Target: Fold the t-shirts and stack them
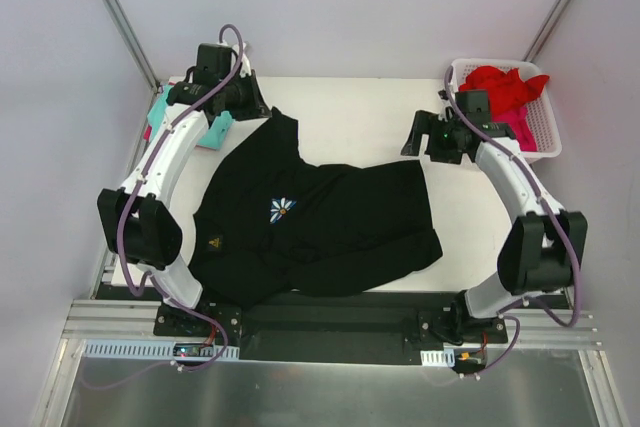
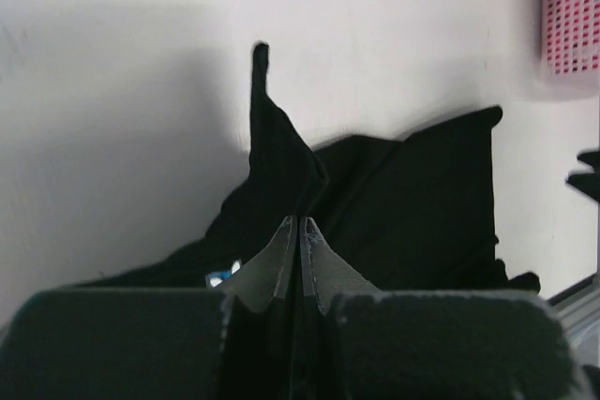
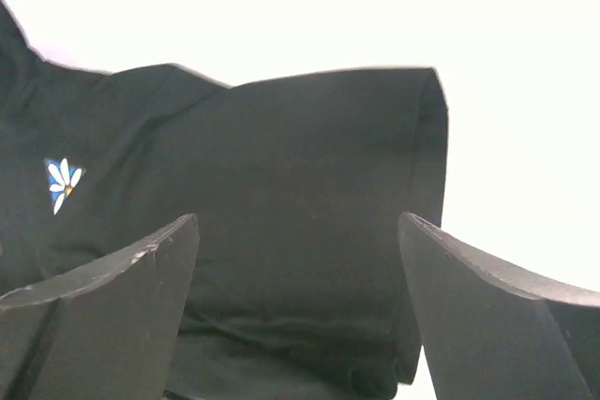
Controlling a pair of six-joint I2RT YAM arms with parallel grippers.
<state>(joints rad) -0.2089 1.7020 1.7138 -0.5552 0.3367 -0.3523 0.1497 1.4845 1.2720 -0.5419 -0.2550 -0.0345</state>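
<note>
We saw the black t-shirt (image 1: 320,222) lying rumpled across the middle of the white table (image 1: 360,107), its near edge reaching the table's front edge between the two arm bases and its small flower print (image 1: 282,209) facing up. The left pincer (image 2: 300,224) was pressed together on a fold of the black t-shirt at the garment's far left corner, and the cloth rose in a narrow peak just beyond the fingertips. The right pincer (image 3: 298,222) was spread wide and held nothing, hanging above the right side of the shirt. A teal shirt (image 1: 220,128) lay at the far left of the table, partly hidden under the left arm. Red shirts (image 1: 505,87) were heaped in a white basket (image 1: 545,132) at the far right corner.
</note>
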